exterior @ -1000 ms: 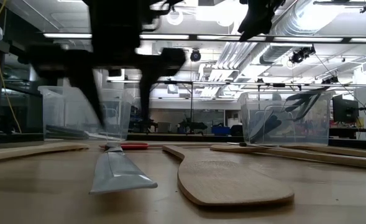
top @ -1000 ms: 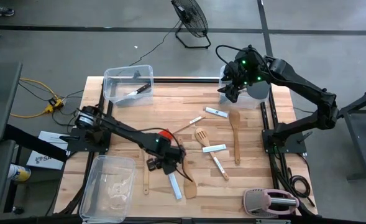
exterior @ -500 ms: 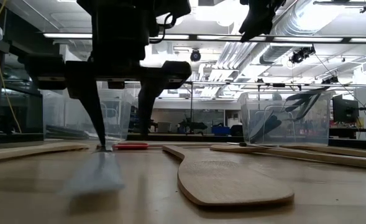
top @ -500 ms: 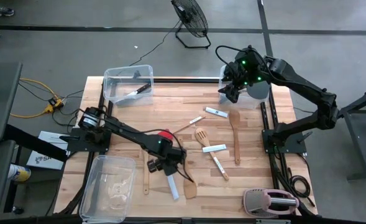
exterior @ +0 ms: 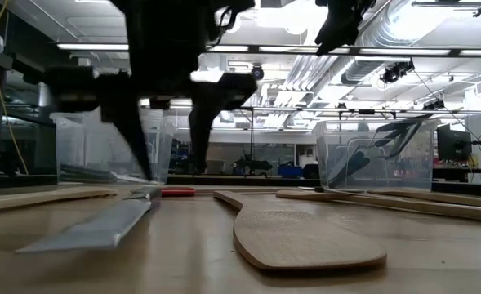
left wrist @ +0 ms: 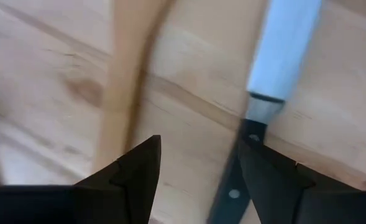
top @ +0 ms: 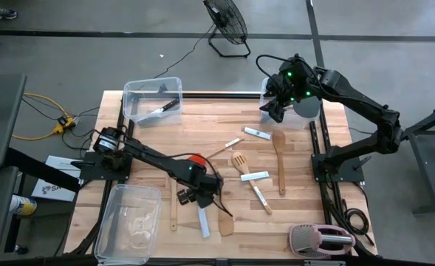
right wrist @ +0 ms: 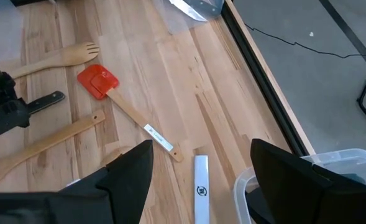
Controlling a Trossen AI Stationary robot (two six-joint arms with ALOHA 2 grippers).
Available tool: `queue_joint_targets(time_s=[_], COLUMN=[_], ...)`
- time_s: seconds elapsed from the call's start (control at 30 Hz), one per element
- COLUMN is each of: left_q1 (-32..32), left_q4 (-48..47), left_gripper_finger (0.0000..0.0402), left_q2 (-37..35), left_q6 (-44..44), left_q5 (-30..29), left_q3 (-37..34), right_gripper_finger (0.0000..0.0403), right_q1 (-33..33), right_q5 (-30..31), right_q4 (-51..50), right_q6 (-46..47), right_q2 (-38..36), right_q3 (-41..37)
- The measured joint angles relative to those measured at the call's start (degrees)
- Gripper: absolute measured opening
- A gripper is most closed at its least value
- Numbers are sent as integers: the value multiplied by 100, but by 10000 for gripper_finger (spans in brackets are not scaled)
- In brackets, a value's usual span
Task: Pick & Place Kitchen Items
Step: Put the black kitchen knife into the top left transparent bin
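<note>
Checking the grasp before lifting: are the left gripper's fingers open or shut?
Open: the left gripper has fingers apart, one beside the knife's handle.

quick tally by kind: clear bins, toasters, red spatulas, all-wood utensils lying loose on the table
clear bins: 3
toaster: 1
red spatula: 1
all-wood utensils: 4
total: 9

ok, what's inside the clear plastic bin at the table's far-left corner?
In the clear plastic bin, the high view shows one black-handled white-bladed knife lying on the floor. The low view shows a long, dark and pale shape through its hazy walls, but nothing more can be made out.
</note>
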Motion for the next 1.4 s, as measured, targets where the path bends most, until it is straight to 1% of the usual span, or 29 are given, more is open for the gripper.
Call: queue_joint_targets(time_s=[0.1,0.2,0.33,0.47,0.63,0.8,1.2,1.3,1.4], left_q1=[0,-37,-114,-109,-103,-104,-103,-103,-103], left_q4=[-214,-435,-969,-812,-682,-556,-555,-618,-692], left_gripper_finger=[209,209,209,209,209,209,209,201,177], left_q2=[0,0,0,-2,-2,17,554,601,610], left_q6=[-72,-73,195,404,421,422,400,398,378], left_q5=[-1,132,294,231,122,146,89,158,272], left_q3=[217,316,306,124,116,116,133,142,142], right_gripper_finger=[261,261,261,261,261,261,261,261,261], right_q1=[0,0,0,0,0,0,0,0,0], right_q5=[0,0,-1,0,-2,-22,-28,-28,-28], right_q4=[-4,-7,-9,-9,-9,-11,-63,-116,-140], right_q6=[0,-2,-2,-2,-2,-2,-15,-22,-30], right_q2=[0,0,0,0,0,0,0,0,0], right_q3=[0,0,0,0,0,0,0,0,0])
